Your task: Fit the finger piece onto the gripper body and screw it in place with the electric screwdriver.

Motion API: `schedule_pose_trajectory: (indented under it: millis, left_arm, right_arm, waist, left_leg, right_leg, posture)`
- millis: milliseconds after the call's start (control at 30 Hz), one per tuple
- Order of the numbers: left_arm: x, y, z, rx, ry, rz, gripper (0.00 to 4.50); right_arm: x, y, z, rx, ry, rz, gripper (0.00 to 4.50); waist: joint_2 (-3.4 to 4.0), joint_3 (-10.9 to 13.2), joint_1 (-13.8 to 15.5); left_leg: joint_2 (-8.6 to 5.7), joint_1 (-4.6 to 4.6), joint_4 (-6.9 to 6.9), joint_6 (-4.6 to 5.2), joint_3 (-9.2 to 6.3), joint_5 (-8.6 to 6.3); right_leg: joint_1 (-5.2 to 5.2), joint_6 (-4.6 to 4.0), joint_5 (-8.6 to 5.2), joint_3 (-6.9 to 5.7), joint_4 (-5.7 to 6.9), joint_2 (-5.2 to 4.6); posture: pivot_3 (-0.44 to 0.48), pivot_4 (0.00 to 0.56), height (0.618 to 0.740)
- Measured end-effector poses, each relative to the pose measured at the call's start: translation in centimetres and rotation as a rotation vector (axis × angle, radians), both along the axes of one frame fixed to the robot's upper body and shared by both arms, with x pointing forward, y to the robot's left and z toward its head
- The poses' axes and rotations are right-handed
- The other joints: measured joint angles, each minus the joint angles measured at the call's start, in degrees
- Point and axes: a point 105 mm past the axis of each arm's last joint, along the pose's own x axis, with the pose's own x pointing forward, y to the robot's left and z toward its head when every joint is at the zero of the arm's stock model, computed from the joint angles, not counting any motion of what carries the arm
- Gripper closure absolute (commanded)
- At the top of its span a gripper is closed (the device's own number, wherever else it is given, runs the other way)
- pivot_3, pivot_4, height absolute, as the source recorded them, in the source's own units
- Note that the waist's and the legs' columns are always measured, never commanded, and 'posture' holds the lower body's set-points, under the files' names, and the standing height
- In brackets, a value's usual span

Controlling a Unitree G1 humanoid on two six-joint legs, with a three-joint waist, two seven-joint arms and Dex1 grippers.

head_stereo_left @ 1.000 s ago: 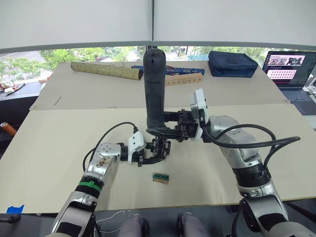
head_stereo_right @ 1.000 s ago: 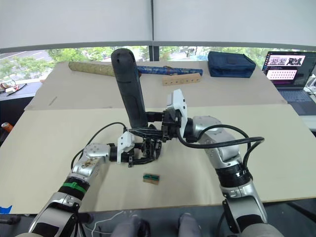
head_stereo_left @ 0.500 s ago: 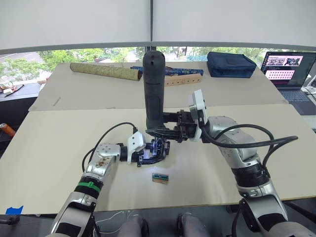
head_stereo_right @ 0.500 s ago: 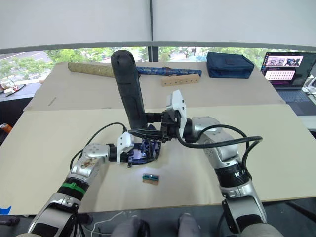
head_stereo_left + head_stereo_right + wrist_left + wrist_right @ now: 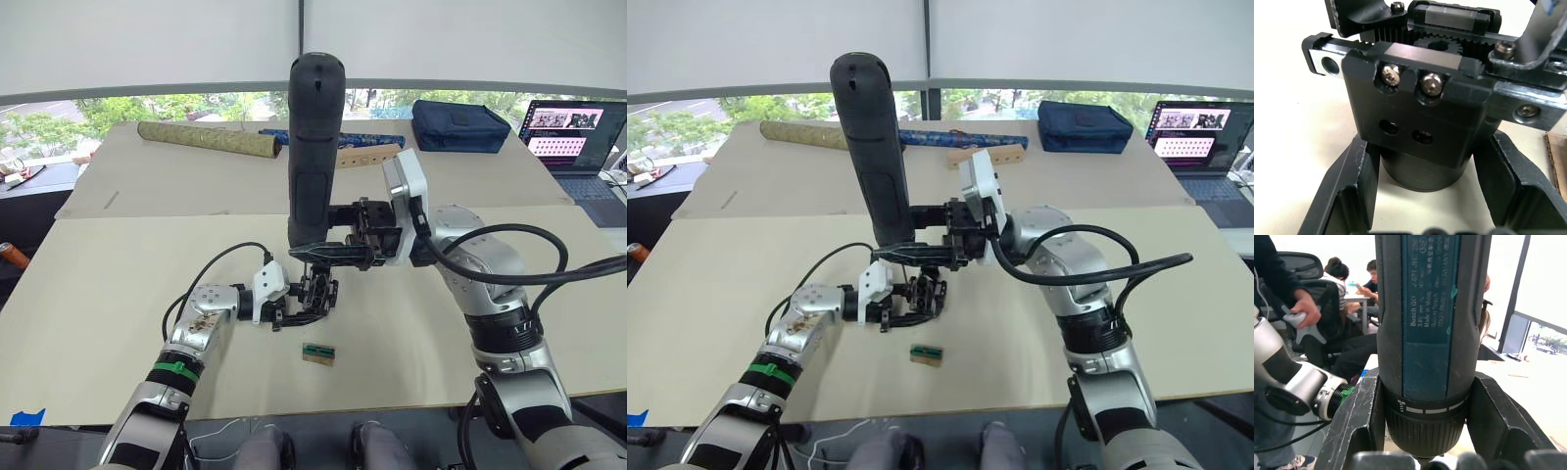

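On the tabletop [image 5: 118, 294] the work looks to be in its screwing stage, though not clearly finished. The largest thing in play is the electric screwdriver [image 5: 313, 147], held upright in the right gripper [image 5: 338, 253], whose jaws clamp its lower collar; its tip points down and hangs just above the gripper body [image 5: 315, 297], with a small gap between them in the head views. The left gripper [image 5: 294, 311] holds that gripper body on the tabletop, its jaws closed around the rounded base. In the left wrist view the body's front plate [image 5: 1415, 98] carries two screws [image 5: 1432, 84] already seated in its upper holes, while two lower holes [image 5: 1422, 137] stand empty, so I judge some fastening is done and some may remain. Whether the finger piece is already fitted I cannot tell. A small green-and-tan block [image 5: 319, 352] lies loose on the tabletop near the gripper body.
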Motion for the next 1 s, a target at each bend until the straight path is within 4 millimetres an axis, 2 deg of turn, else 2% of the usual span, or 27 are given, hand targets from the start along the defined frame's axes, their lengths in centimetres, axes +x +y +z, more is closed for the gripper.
schedule_pose_trajectory:
  millis: [100,133,333,500,600,800,900,1000]
  left_arm:
    - [0.1,0.1,-0.2,0.014,0.003,0.013,0.24]
    - [0.1,0.1,-0.2,0.014,0.002,0.017,0.02]
    - [-0.3,1.3,-0.3,0.03,-0.025,0.024,0.02]
    - [-1.1,5.4,-0.4,0.049,-0.011,0.091,0.02]
    - [-2.2,9.3,-0.1,0.041,0.019,0.164,0.02]
    - [-4.8,14.1,0.3,0.09,0.063,0.223,0.02]
    - [-6.0,15.0,0.6,0.114,0.087,0.221,0.02]
    - [-6.5,14.2,1.5,0.082,0.078,0.183,0.02]
  right_arm:
    - [-0.1,-0.2,0.2,0.01,0.001,0.016,2.6]
    - [-0.2,-0.3,0.4,0.023,0.002,0.024,2.6]
    - [-2.3,-1.4,2.3,0.076,0.021,0.122,2.6]
    - [-3.5,-3.0,3.2,0.102,-0.02,0.094,2.6]
    - [-2.8,-5.3,2.1,0.088,-0.013,-0.024,2.6]
    - [-2.2,-9.5,0.4,0.03,0.027,-0.219,2.6]
    - [-2.2,-11.4,-0.5,-0.013,0.039,-0.296,2.6]
    - [-2.3,-12.2,-1.5,-0.033,0.053,-0.328,2.6]
  waist:
    - [0.0,0.0,0.0]
    - [0.0,0.0,0.0]
    - [0.0,0.0,-0.5]
    - [0.0,0.0,-0.7]
    - [0.02,0.0,-0.5]
    - [0.01,0.1,0.2]
    - [0.0,0.1,0.4]
    - [-0.01,0.1,0.5]
  left_leg:
    - [0.0,0.0,0.0,0.0,-0.01,0.0]
    - [0.0,0.01,0.0,-0.01,-0.01,0.0]
    - [0.1,0.04,-0.05,-0.03,-0.02,0.01]
    - [0.18,0.12,-0.12,-0.11,-0.01,-0.01]
    - [0.17,0.09,-0.11,-0.08,0.05,-0.03]
    - [0.08,-0.09,-0.1,-0.03,0.1,-0.07]
    - [0.07,-0.12,-0.1,0.0,0.15,-0.08]
    - [0.05,-0.11,-0.09,0.01,0.17,-0.1]
  right_leg:
    - [-0.01,0.0,0.0,0.0,0.01,0.0]
    - [-0.01,0.0,0.0,0.0,0.01,0.0]
    - [-0.06,-0.03,0.01,0.02,0.03,0.0]
    - [-0.11,-0.05,0.0,0.0,-0.08,0.0]
    - [-0.13,-0.05,-0.01,0.0,-0.13,-0.09]
    - [-0.3,-0.05,-0.01,-0.01,-0.2,-0.2]
    - [-0.35,-0.05,-0.01,-0.01,-0.2,-0.24]
    - [-0.35,-0.06,0.0,-0.01,-0.17,-0.26]
  posture:
    - [0.0,0.15,0.74]
    - [0.0,0.15,0.74]
    - [0.0,0.15,0.74]
    - [0.0,0.15,0.74]
    - [0.0,0.15,0.74]
    - [0.0,0.15,0.74]
    - [0.0,0.15,0.74]
    - [0.0,0.15,0.74]
